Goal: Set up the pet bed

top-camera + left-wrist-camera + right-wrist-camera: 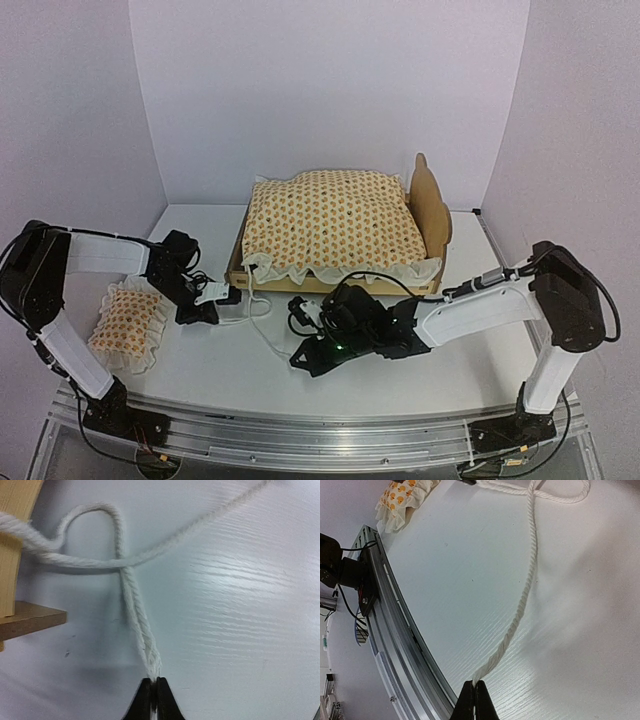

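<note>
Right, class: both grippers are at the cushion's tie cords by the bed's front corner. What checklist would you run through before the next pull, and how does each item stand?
1. Left gripper clamped on the looped cord: ok.
2. Right gripper clamped on the long cord: ok.
3. Cords crossed into a loop: ok.
4. Loop drawn tight: not ok, it lies open and slack.
5. Cushion seated in the pet bed: ok.
6. Cords passed round the bed's frame: cannot tell.
</note>
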